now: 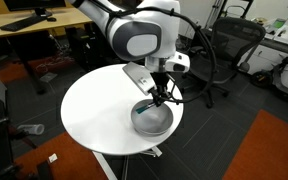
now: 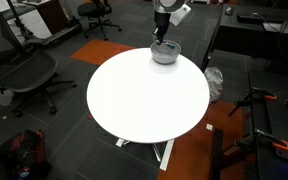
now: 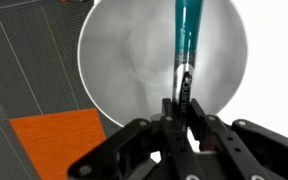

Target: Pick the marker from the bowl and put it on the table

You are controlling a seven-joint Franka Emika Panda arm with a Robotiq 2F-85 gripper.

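The grey-white bowl (image 1: 153, 119) sits near the edge of the round white table (image 1: 94, 110); it shows in both exterior views, in one of them at the table's far edge (image 2: 165, 52). In the wrist view the bowl (image 3: 124, 60) fills the upper frame. The teal-blue marker (image 3: 188, 35) points away from the camera over the bowl, its dark end between my fingers. My gripper (image 3: 184, 105) is shut on the marker's dark end, just above the bowl. In the exterior views the gripper (image 1: 162, 96) (image 2: 163, 38) hangs straight over the bowl.
Black office chairs (image 2: 29, 70) stand around the table, one behind it (image 1: 234, 45). A wooden desk (image 1: 34, 35) is at the back. Orange carpet patches (image 3: 54, 145) lie on the grey floor beside the table.
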